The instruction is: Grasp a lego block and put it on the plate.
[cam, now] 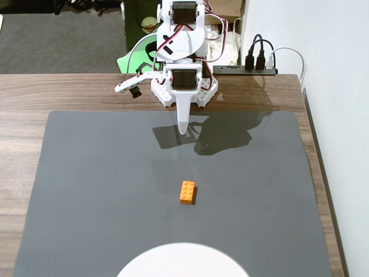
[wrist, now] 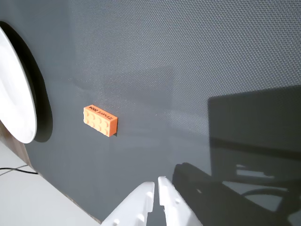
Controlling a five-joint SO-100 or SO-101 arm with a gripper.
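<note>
Orange brick, fixed view: the small bright orange studded plastic lego block (cam: 187, 192) lies on the dark grey mat (cam: 86, 190), between the white end effector (cam: 183, 128) and the large white round plate (cam: 183, 261).
End effector, wrist view: the end effector (wrist: 156, 186) is pressed together, empty, well apart from the lego block (wrist: 100, 119); the plate (wrist: 16, 94) is beyond.
Handling: probably light, stiff, a little slippery; best pinched across the long flat sides.
</note>
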